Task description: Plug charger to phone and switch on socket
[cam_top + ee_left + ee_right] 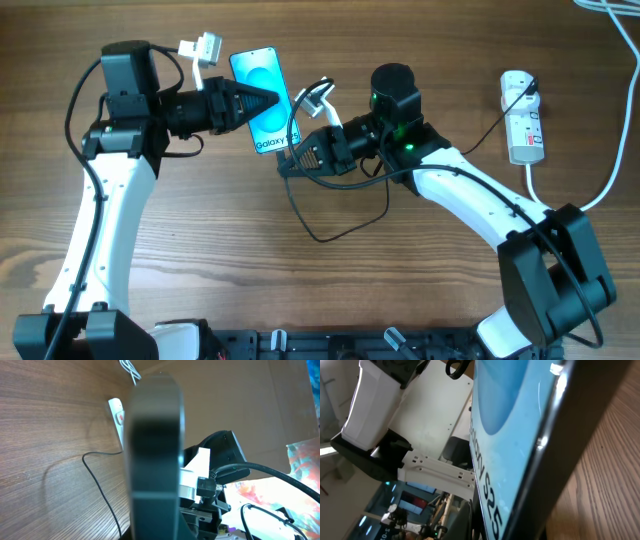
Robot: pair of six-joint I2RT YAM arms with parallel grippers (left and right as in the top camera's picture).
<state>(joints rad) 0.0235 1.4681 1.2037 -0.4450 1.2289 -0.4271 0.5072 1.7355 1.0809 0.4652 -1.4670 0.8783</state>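
Closest to my lenses is the phone (pixel 520 435): in the right wrist view its cyan screen fills the middle and upper right of the frame, tilted, with "Galaxy S25" printed along its lower part and the wood table (pixel 612 485) showing at the lower right. In the left wrist view the same phone (pixel 152 460) is a dark, blurred band seen edge-on down the centre. From overhead I see the phone (pixel 258 70) in the upper middle of the frame, angled, with the left gripper (pixel 270 102) reaching in from the left and its dark tapered fingers clamped on the phone across its middle. The right gripper (pixel 292 158) sits just below and to the right of the phone's "Galaxy" end; its fingers are together, and the plug tip of the charger (pixel 320 240) is hidden there. The thin black cable loops on the table (pixel 200 230) beneath the right gripper and runs off to the right toward the socket (pixel 525 130), which lies flat at the upper right of the frame, well apart from the phone. In the left wrist view the socket (pixel 116 412) shows at the upper left, a red mark on it, with the charger (pixel 100 485) curving across the wood below it.
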